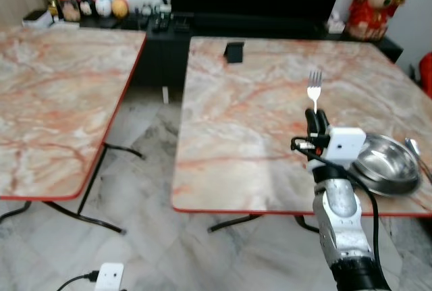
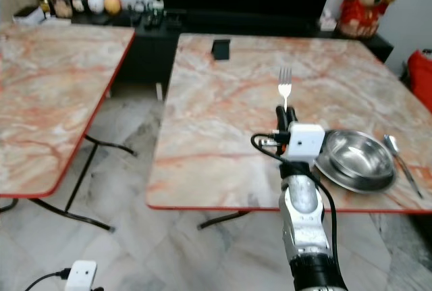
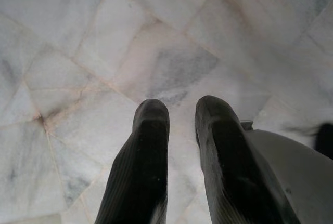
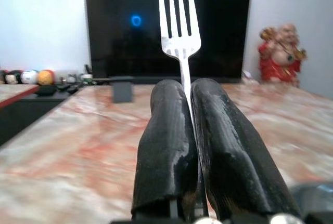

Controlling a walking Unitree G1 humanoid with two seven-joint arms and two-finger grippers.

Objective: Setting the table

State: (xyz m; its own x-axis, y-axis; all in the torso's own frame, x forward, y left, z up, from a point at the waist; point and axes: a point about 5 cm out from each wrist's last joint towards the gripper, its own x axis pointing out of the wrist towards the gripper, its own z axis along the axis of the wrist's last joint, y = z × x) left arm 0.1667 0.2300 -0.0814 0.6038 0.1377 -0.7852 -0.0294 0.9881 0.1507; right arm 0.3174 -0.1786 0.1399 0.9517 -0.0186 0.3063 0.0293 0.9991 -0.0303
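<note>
The right claw (image 1: 316,119) is clamped on the fork (image 1: 314,88), tines up over the table (image 1: 243,129) left of the steel bowl (image 1: 385,163), so the thin handle may pivot or slip while lowering, while the left claw (image 3: 177,120) hangs slightly apart above the floor

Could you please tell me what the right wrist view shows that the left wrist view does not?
The right wrist view has the right gripper clamped on a fork held tines up, above the marble table, with a dark screen and a red figurine behind. The left wrist view has the left gripper hanging over pale floor tiles. Both look along two black fingers.
</note>
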